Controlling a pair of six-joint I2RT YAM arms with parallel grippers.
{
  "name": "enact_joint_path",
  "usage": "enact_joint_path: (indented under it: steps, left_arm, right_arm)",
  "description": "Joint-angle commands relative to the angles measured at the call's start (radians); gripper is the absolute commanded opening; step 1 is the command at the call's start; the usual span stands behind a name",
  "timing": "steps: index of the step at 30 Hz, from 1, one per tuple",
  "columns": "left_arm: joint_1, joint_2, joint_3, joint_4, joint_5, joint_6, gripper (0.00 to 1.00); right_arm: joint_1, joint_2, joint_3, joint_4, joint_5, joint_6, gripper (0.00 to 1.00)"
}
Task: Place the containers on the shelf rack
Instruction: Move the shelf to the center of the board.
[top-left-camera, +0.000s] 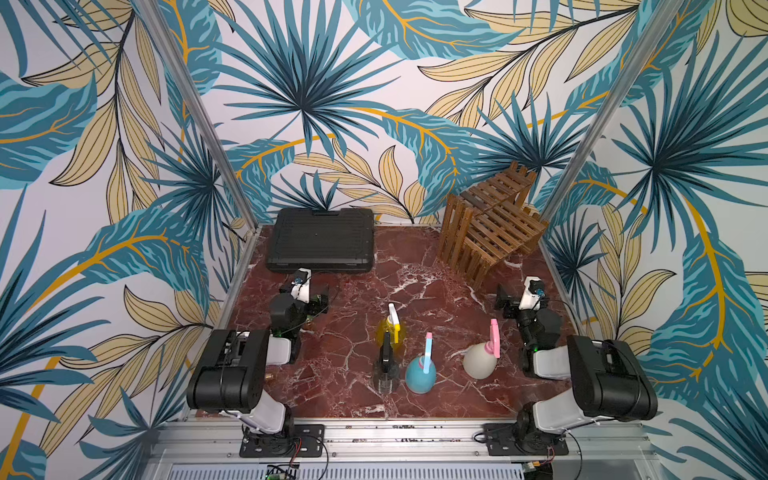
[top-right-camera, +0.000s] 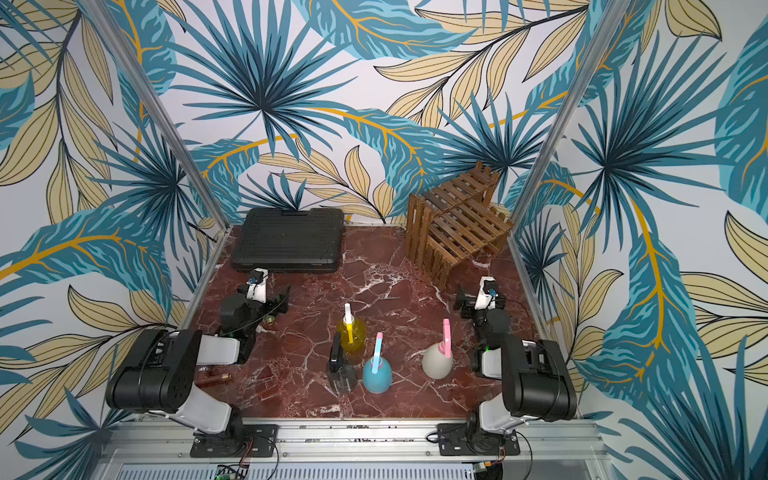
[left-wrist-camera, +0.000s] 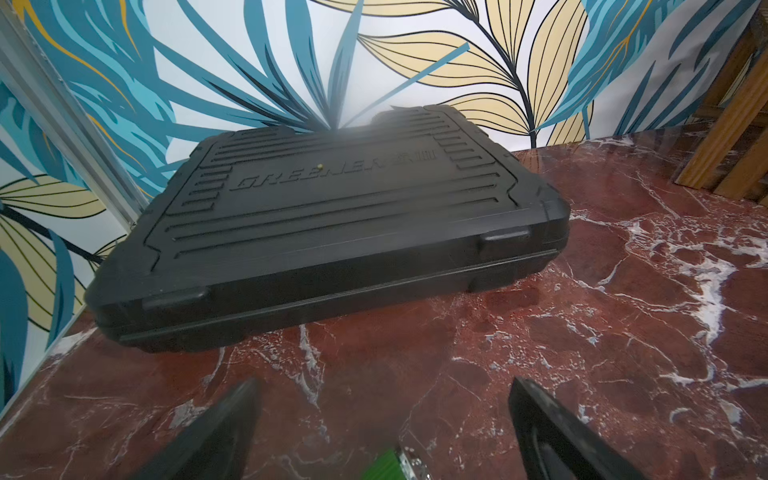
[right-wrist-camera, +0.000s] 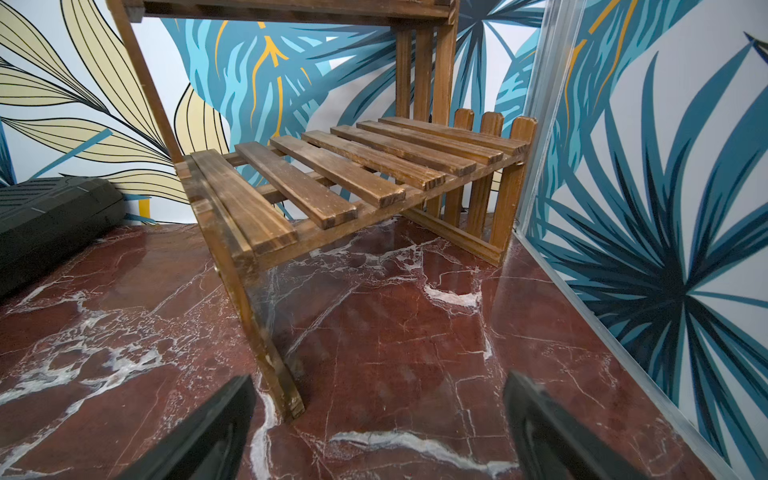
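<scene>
Black arms (top-left-camera: 226, 370) folded low, left pincer (left-wrist-camera: 384, 380) and right pincer (right-wrist-camera: 378, 376) wide open, empty.

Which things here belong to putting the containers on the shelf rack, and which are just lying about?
Job in hand:
yellow spray bottle
smoky clear spray bottle
light blue spray bottle
cream-white spray bottle
wooden shelf rack

Lying about:
black ribbed case
small brass-tipped tube
</scene>
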Motion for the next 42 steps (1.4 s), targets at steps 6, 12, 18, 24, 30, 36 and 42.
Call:
enact_joint_path:
  steps: [6, 12, 18, 24, 30, 36, 42]
  left_arm:
    - [-0.004, 0.001, -0.004, 0.012, -0.028, 0.0, 1.0]
    - [-0.002, -0.016, -0.01, 0.015, -0.088, -0.026, 1.0]
    - [-0.003, -0.265, -0.088, -0.072, -0.109, -0.045, 1.0]
    - [-0.038, -0.647, 0.087, -0.721, -0.091, -0.237, 1.0]
    - [-0.12, -0.727, 0.274, -1.009, 0.085, -0.271, 1.0]
    - [-0.186, -0.693, 0.431, -1.128, 0.234, -0.227, 1.0]
    - [-0.205, -0.649, 0.533, -1.181, 0.302, -0.172, 1.0]
  right_arm:
    - [-0.005, -0.004, -0.009, 0.026, -0.01, -0.007, 0.99]
    - [-0.005, -0.02, -0.007, 0.03, -0.005, -0.005, 0.99]
    - [-0.007, -0.269, 0.145, -0.482, 0.09, 0.107, 0.99]
    - [-0.008, -0.391, 0.333, -0.868, -0.166, 0.18, 0.99]
    - [-0.008, -0.399, 0.314, -0.687, -0.329, 0.198, 0.99]
    - [-0.008, -0.198, 0.536, -0.856, -0.434, -0.003, 0.99]
    - [0.013, -0.068, 0.657, -0.991, -0.413, -0.162, 0.83]
